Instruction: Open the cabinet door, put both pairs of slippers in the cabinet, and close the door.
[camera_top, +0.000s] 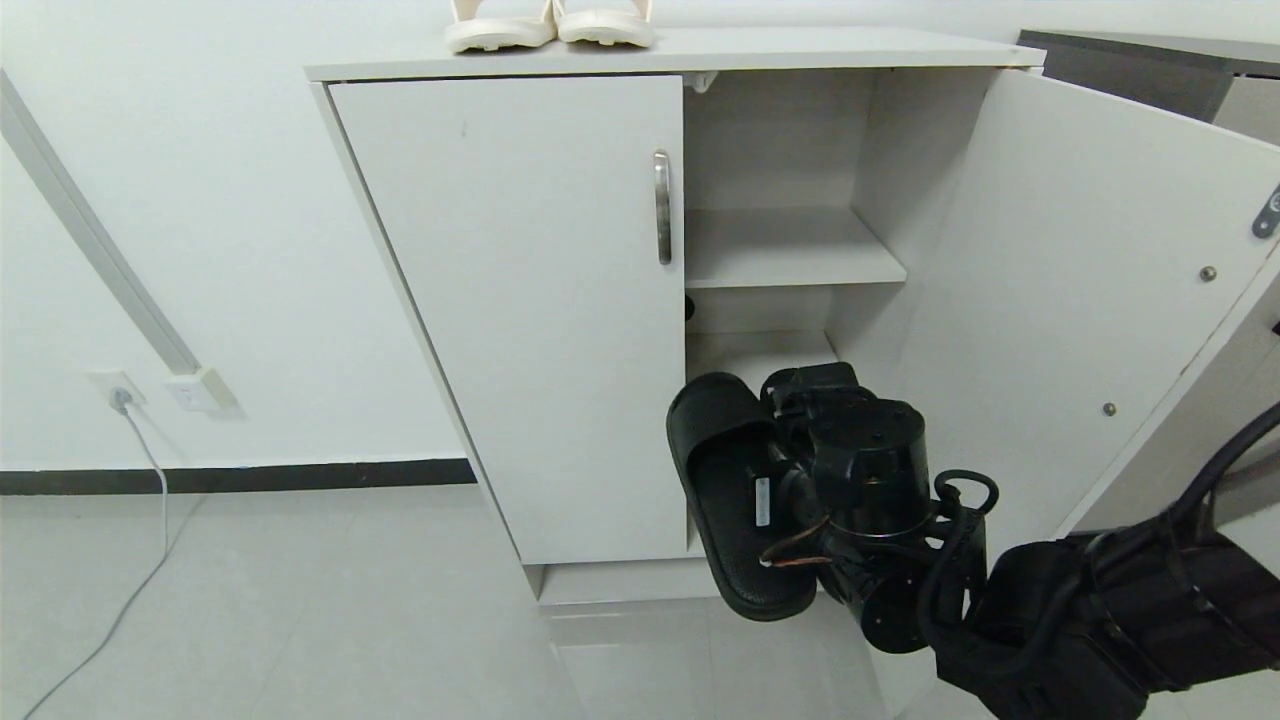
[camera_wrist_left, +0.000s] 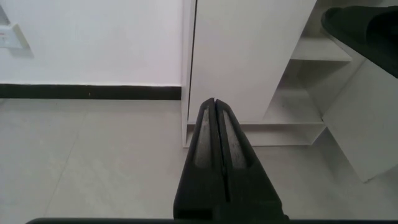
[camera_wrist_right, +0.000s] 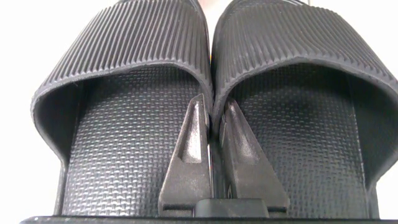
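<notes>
Gripping black slippers (camera_wrist_right: 124, 124) by touching inner edges in right pincer (camera_wrist_right: 213, 109), narrow, at open cabinet (camera_top: 800, 48) lower shelf (camera_top: 750, 350) mouth. Left pincer (camera_wrist_left: 215, 106) pressed together, empty, over floor (camera_wrist_left: 93, 162). Could clip closed left door (camera_top: 520, 320) edge and drop one: thin grip.

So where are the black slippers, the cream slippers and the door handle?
black slippers (camera_top: 725, 520), head view, footbed of the visible one
cream slippers (camera_top: 500, 36), head view, sole edge of the left one
door handle (camera_top: 661, 205), head view, middle of the bar
</notes>
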